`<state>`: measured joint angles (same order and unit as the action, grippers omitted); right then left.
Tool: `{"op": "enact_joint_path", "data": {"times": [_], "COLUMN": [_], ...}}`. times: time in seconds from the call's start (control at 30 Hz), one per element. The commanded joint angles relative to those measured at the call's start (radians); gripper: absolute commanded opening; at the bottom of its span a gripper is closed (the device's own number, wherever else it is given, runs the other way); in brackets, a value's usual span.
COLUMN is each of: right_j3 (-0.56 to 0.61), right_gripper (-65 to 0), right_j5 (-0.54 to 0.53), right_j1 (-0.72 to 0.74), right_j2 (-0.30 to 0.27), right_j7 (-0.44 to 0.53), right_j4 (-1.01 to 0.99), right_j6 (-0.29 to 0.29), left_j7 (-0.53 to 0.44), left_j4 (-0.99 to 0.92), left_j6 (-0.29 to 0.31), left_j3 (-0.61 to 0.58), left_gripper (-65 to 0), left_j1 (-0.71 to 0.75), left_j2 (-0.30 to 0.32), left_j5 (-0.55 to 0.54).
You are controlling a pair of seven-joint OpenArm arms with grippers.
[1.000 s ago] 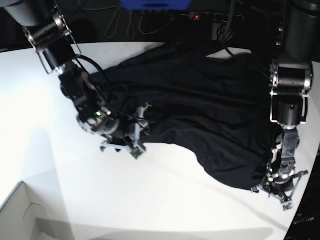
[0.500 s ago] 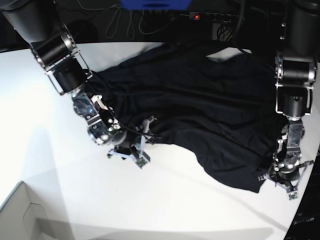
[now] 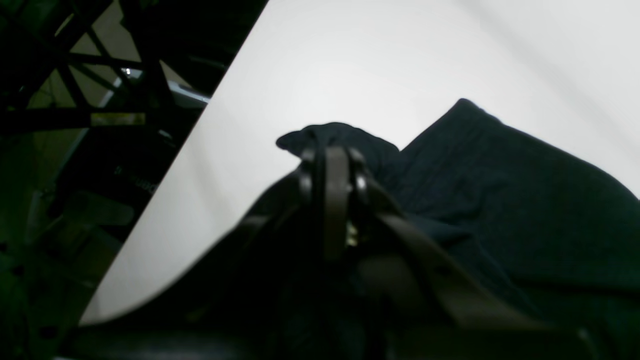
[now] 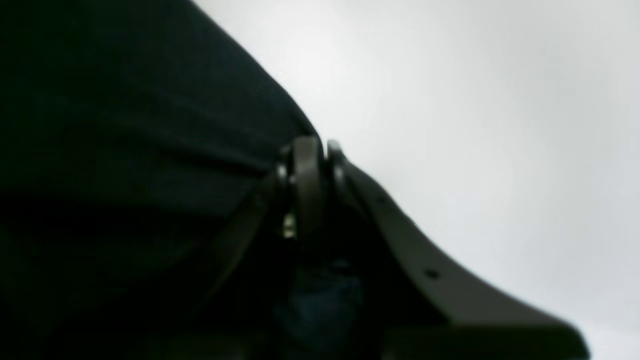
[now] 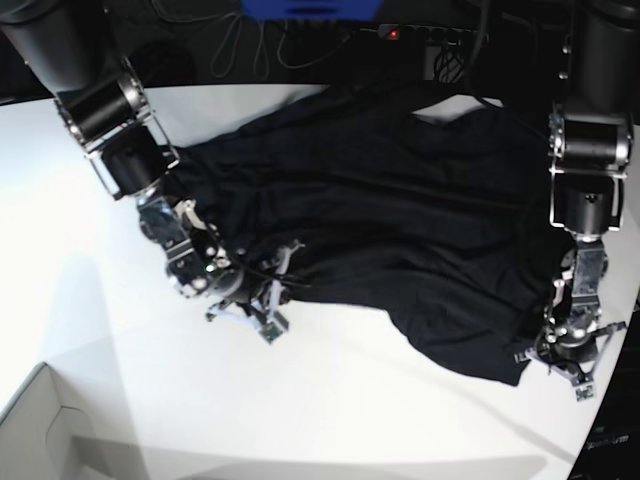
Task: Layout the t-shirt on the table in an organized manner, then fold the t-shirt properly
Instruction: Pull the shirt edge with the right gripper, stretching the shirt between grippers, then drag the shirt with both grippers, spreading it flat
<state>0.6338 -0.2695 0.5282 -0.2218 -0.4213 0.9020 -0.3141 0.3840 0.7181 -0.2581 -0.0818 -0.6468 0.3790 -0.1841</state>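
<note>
The black t-shirt (image 5: 400, 220) lies rumpled across the far half of the white table (image 5: 350, 410). My right gripper (image 5: 265, 310), on the left of the base view, sits low at the shirt's near-left edge. In the right wrist view its jaws (image 4: 312, 147) are together, pinching the hem of the t-shirt (image 4: 125, 125). My left gripper (image 5: 565, 365) is at the shirt's near-right corner, close to the table's rim. Seen from the left wrist, it (image 3: 332, 152) is shut, with a bunched lump of the t-shirt (image 3: 500, 190) at its tips.
A pale cardboard box corner (image 5: 40, 430) stands at the near left. Cables and a power strip (image 5: 400, 32) run behind the table. Just right of my left gripper, the table's curved edge (image 3: 165, 200) drops off to a dark frame (image 3: 75, 100).
My right gripper's jaws stood wide at the shirt's edge and have now closed on it; that arm shifted slightly left. The left arm has barely moved.
</note>
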Motion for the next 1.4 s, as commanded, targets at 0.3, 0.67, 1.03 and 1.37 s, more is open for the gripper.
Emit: {"op": "enact_joint_path", "data": {"times": [0.3,0.67,1.03,1.37], "right_j3": [-0.372,-0.429,-0.429,-0.434], "right_gripper": [-65.0,-65.0,-65.0,-46.2], "right_j5": [0.014,0.014,0.014,0.014], "right_j1": [0.088,0.086,0.091,0.096], "right_j2": [-0.038,-0.038,-0.034,-0.04], "right_j7": [-0.02,-0.02,-0.02,-0.027], "right_j4": [0.006,0.004,0.003,0.001], "right_j6": [0.016,0.016,0.016,0.016], "left_j7": [-0.026,-0.075,-0.389,-0.422], "left_j4": [0.105,0.05,-0.332,-0.4], "left_j6": [-0.008,-0.002,0.0,0.0], "left_j3": [0.006,0.003,0.003,0.004], "left_gripper": [-64.9,-64.4,-46.0,-22.9], "left_j1": [-0.044,-0.135,-0.281,-0.279], "left_j2": [0.005,-0.041,-0.114,-0.142], "left_j5": [0.007,0.007,0.007,0.005]}}
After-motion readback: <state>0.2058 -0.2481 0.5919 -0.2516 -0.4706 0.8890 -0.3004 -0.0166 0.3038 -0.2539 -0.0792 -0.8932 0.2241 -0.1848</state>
